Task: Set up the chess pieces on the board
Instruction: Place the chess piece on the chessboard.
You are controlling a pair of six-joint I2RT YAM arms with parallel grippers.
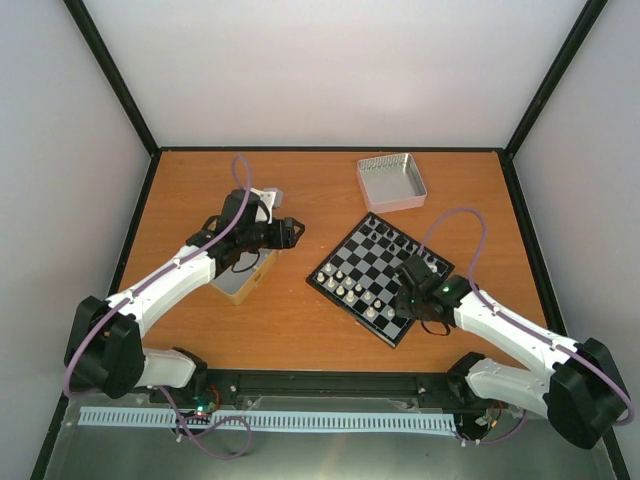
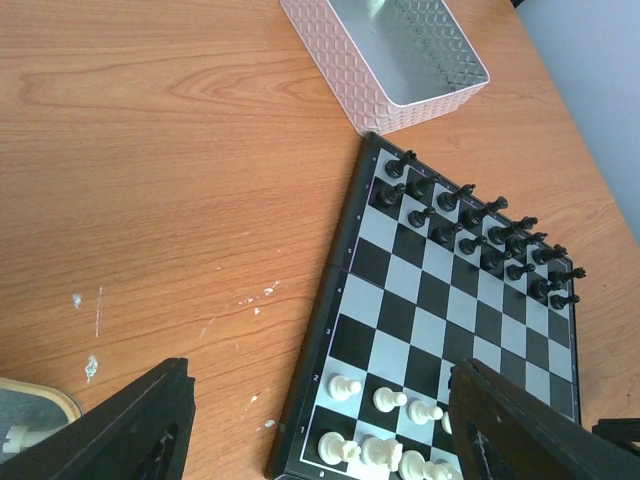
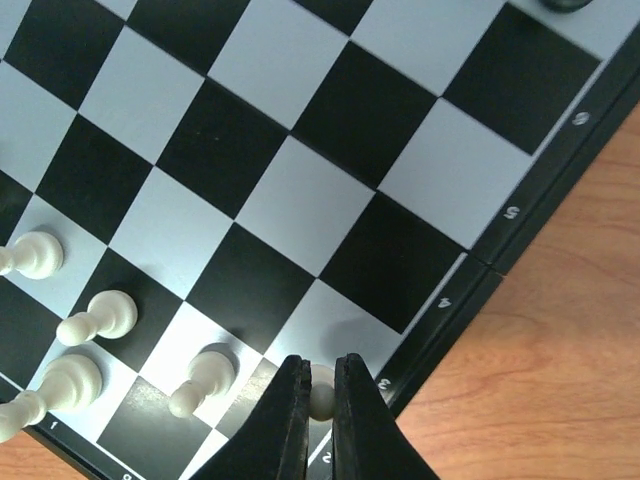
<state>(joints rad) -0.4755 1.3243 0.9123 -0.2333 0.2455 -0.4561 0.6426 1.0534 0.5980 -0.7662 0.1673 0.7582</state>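
- Cream-white plastic pawn in the pinch of the right gripper, black fingers pressed close on its round head.
- Low over the small black-framed chessboard with black and silvery-grey checks, at the edge square by the printed numbers, in line with the row of cream-white pawns standing there.
- Touching the square or not: cannot tell.
- Over to the left gripper: fingers spread wide, nothing between them, hovering above the orange-brown wooden table by the board's white-side corner.
- Two rows of small black chessmen set on the far side; white side only partly filled, back squares near this corner bare.
- Step in hand, by the look of it: seating this pawn at the end of the pawn row.
- Next up, likely: ease down until seated, part the fingers a touch, lift straight up, no brushing the neighbouring pawn just beside.
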